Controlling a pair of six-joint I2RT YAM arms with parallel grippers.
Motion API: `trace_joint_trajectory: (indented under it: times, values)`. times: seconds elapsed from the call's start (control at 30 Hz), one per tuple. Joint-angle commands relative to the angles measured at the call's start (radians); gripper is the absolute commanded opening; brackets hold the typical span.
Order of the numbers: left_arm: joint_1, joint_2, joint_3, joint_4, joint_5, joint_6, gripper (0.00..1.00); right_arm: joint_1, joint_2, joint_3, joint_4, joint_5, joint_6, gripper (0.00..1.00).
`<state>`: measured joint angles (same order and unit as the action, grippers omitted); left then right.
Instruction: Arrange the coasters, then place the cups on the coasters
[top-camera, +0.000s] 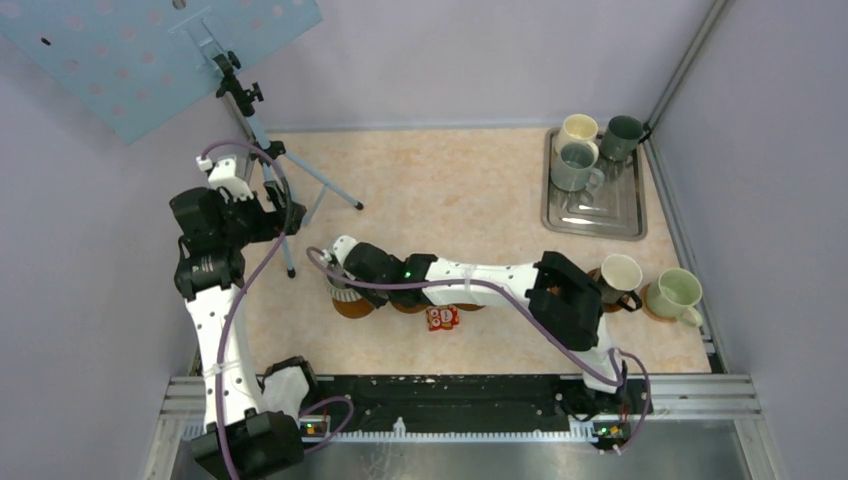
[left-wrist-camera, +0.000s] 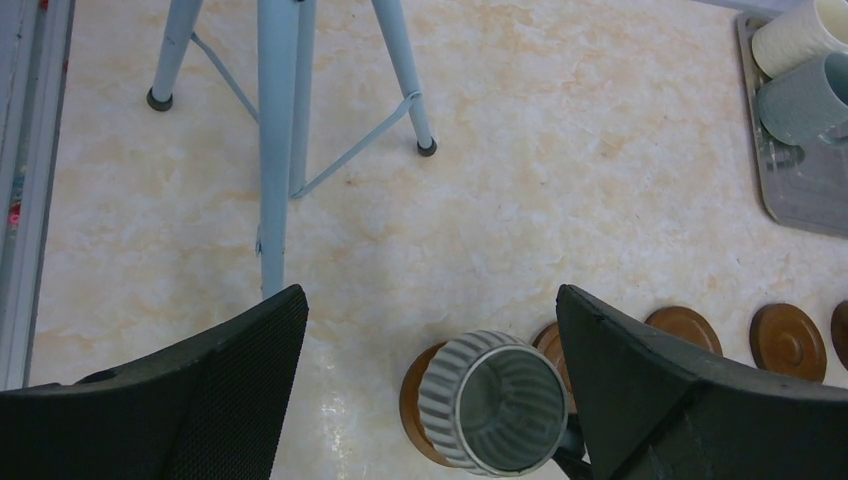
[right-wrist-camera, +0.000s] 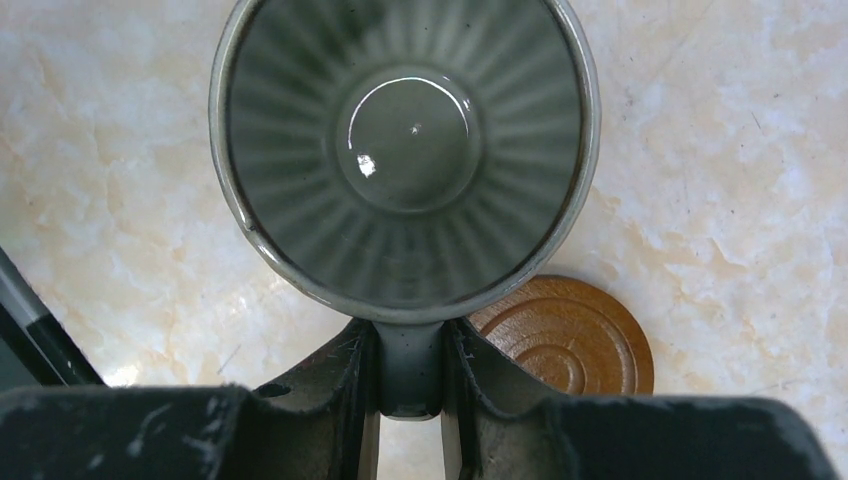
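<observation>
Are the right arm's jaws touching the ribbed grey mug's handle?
Touching. The right wrist view shows both jaws clamped on the handle of the ribbed grey mug, no gap either side.

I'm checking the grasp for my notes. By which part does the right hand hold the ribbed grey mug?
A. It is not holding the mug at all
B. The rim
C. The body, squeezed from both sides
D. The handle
D: in the right wrist view the right hand has a finger closed on each side of the handle of the ribbed grey mug, and neither finger touches the rim or the body.
</observation>
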<state>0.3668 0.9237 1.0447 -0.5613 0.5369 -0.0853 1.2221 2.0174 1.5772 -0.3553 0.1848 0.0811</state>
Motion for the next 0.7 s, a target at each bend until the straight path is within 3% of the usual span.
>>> trace_joint_trajectory:
  times: [0.0, 0.67]
  values:
    - [0.011, 0.014, -0.013, 0.045, 0.035, -0.022, 0.99, 0.018, 0.009, 0.101, 0.060, 0.091, 0.078, 0.00]
    - [0.011, -0.032, -0.058, 0.100, 0.033, 0.026, 0.99, 0.077, 0.075, 0.104, 0.042, 0.207, 0.224, 0.00]
